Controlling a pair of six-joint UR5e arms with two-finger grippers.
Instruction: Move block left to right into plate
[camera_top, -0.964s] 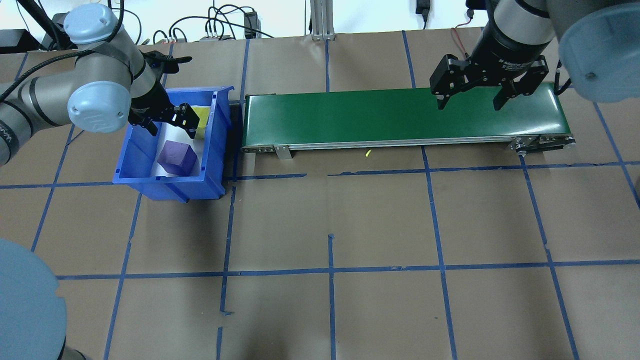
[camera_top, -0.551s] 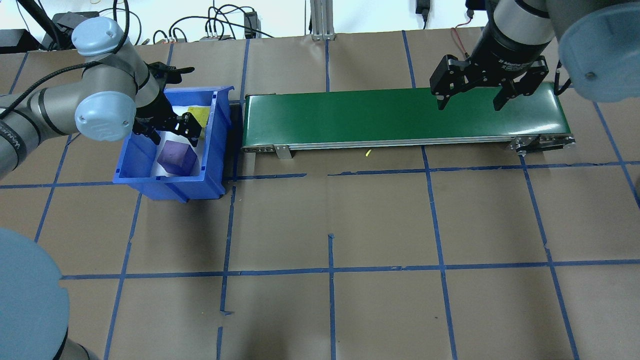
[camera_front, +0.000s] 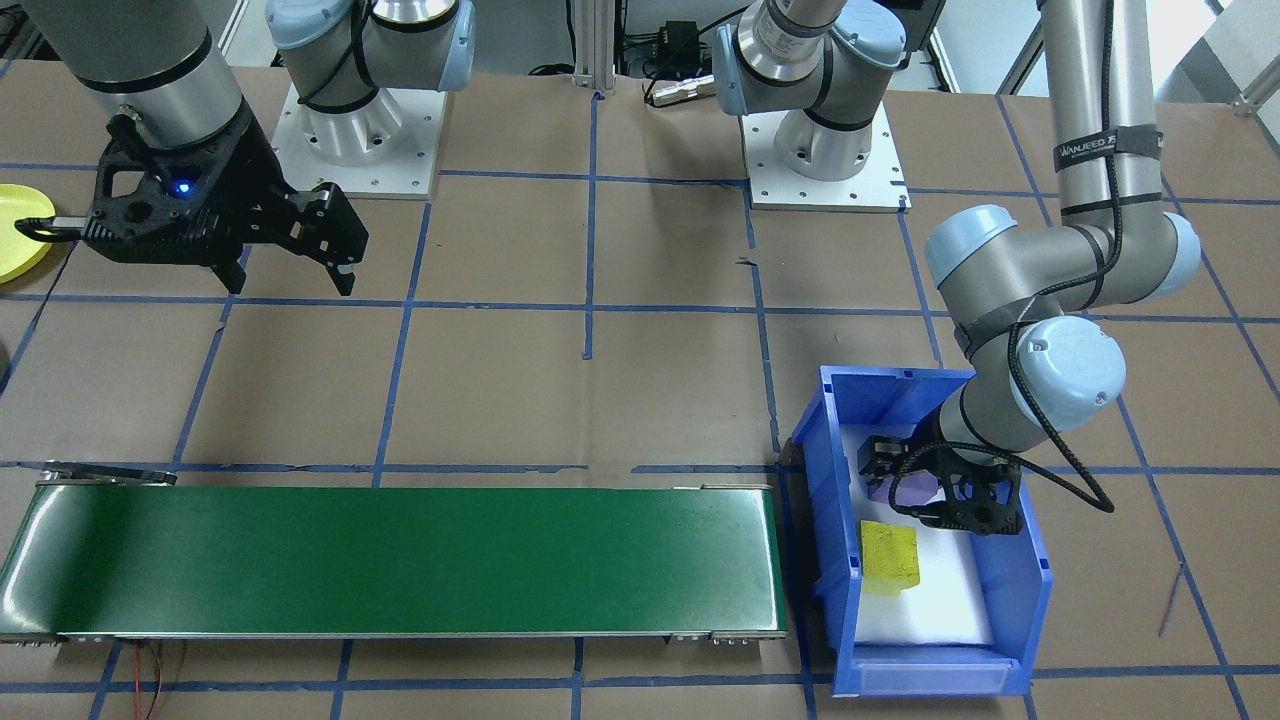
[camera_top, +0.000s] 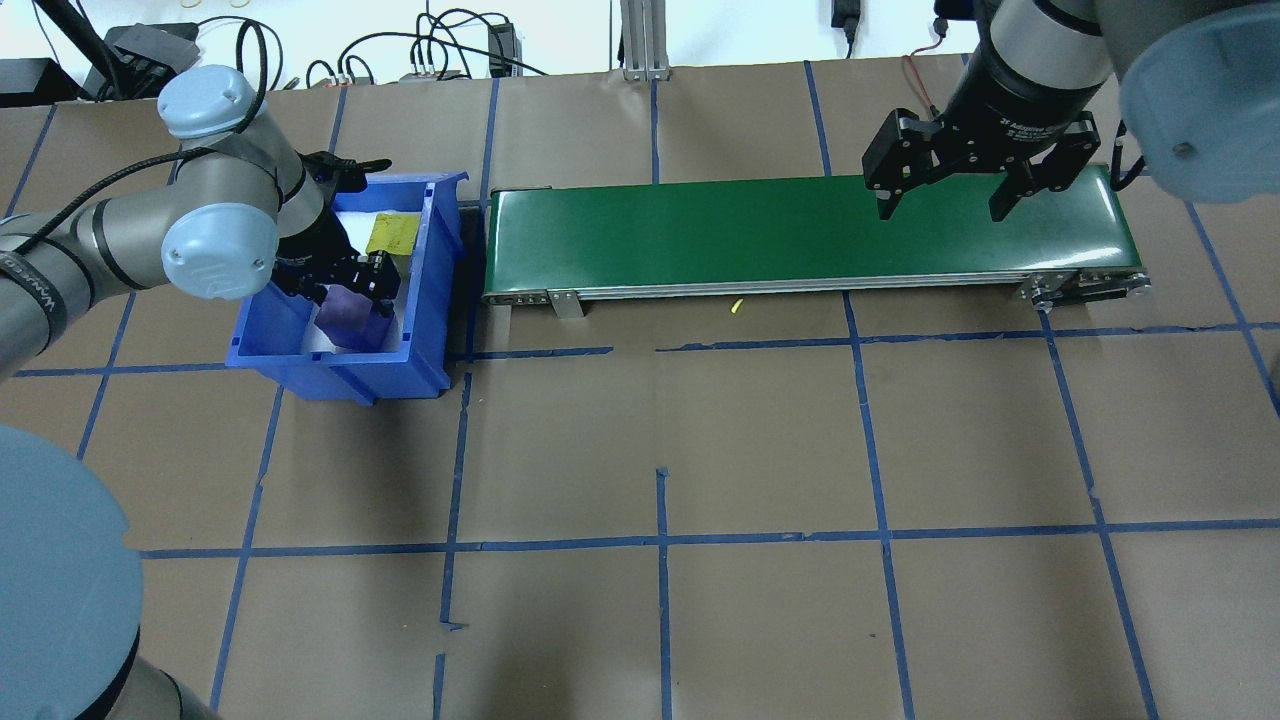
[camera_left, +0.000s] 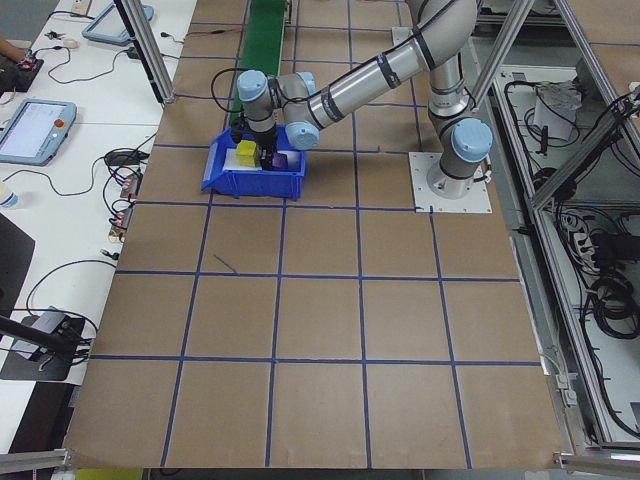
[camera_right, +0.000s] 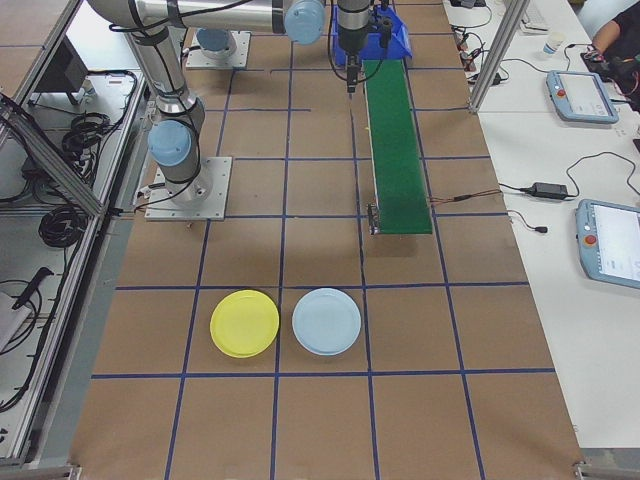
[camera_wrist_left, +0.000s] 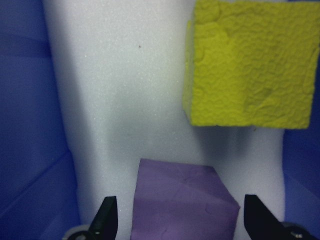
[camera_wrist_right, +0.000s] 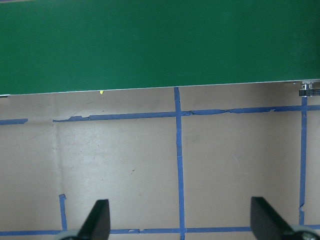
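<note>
Purple block in the blue bin at left of the overhead view, left gripper spread astride it, yellow block behind, right gripper spread above the table beside the green belt, yellow plate lower left in the right-side view.

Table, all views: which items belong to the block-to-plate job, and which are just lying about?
Job:
- purple block, between the open left claw fingers
- yellow block
- blue bin holding both blocks
- green conveyor
- yellow plate
- right claw, open over the table beside the conveyor

Lying about:
- light blue plate
- small yellow scrap beside the conveyor
</note>
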